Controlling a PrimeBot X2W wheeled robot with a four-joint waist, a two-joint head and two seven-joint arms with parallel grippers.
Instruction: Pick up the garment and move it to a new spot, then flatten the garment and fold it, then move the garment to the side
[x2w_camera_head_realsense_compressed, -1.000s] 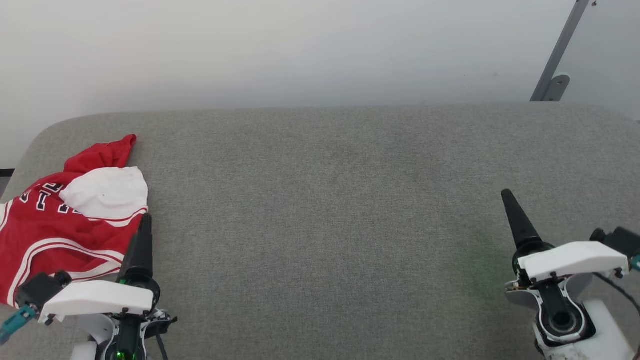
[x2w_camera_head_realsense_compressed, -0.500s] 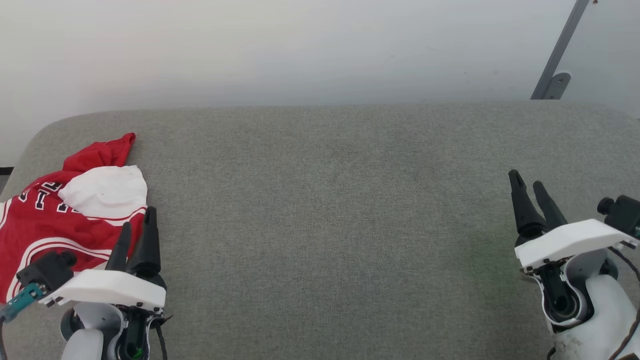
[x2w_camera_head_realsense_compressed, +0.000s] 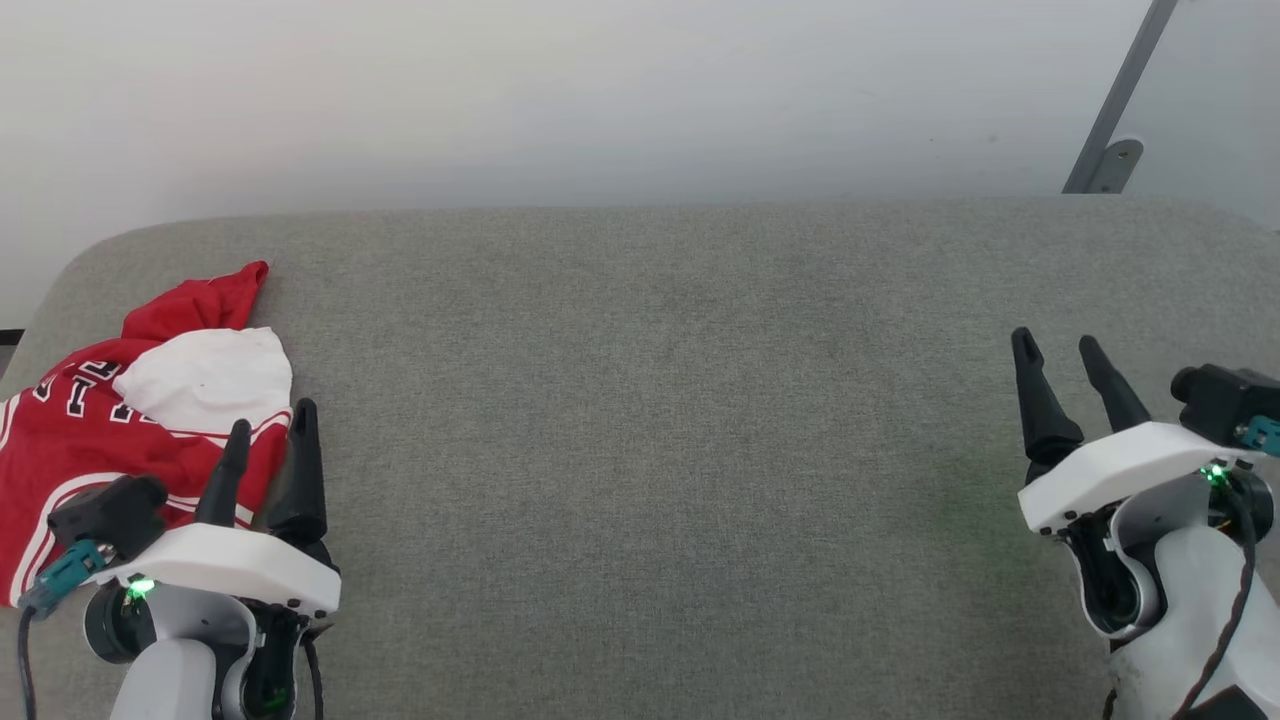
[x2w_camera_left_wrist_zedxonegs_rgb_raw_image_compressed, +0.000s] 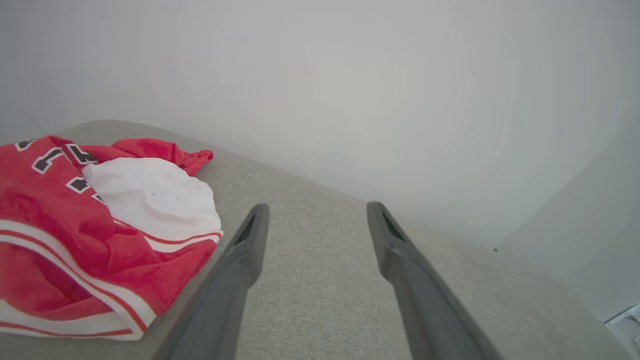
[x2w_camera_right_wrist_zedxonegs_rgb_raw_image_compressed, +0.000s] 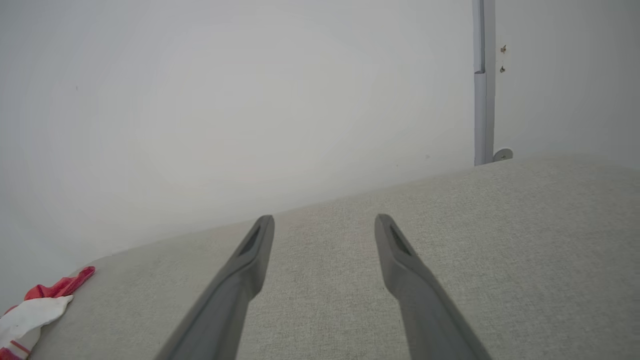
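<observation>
Hunting the target: the garment (x2w_camera_head_realsense_compressed: 120, 440) sits as a crumpled red heap at the far left end of the grey cushion (x2w_camera_head_realsense_compressed: 650, 400), and part of it runs off the head view's left edge.
Face up: a patch of white lining (x2w_camera_head_realsense_compressed: 205, 375) shows on top, with black lettering (x2w_camera_head_realsense_compressed: 75, 385) at the heap's far-left side.
Left gripper: the left gripper (x2w_camera_head_realsense_compressed: 272, 417) has its fingers spread and nothing between them, and it hovers at the heap's right-hand edge.
Right gripper: the right gripper (x2w_camera_head_realsense_compressed: 1054, 339) is also parted and empty, over bare cushion at the opposite end, well apart from the cloth.
Bearing from the left gripper: the heap lies to its left and a touch ahead. In the left wrist view the striped trim (x2w_camera_left_wrist_zedxonegs_rgb_raw_image_compressed: 170, 241) is just beside the left finger, while the gap between the fingers looks onto bare cushion.
Contact: I cannot tell whether that finger touches the hem.
Nearer arm: the left, by a long way.
Long axis: by my reading it runs from the near-left corner toward the back of the cushion.
Pointing: the twisted red tail (x2w_camera_head_realsense_compressed: 235, 290) aims away from the robot, toward the wall (x2w_camera_head_realsense_compressed: 600, 100), and the striped edge faces the left gripper.
Coming move: probably a shift leftward, so the open fingers straddle that striped edge before closing.
</observation>
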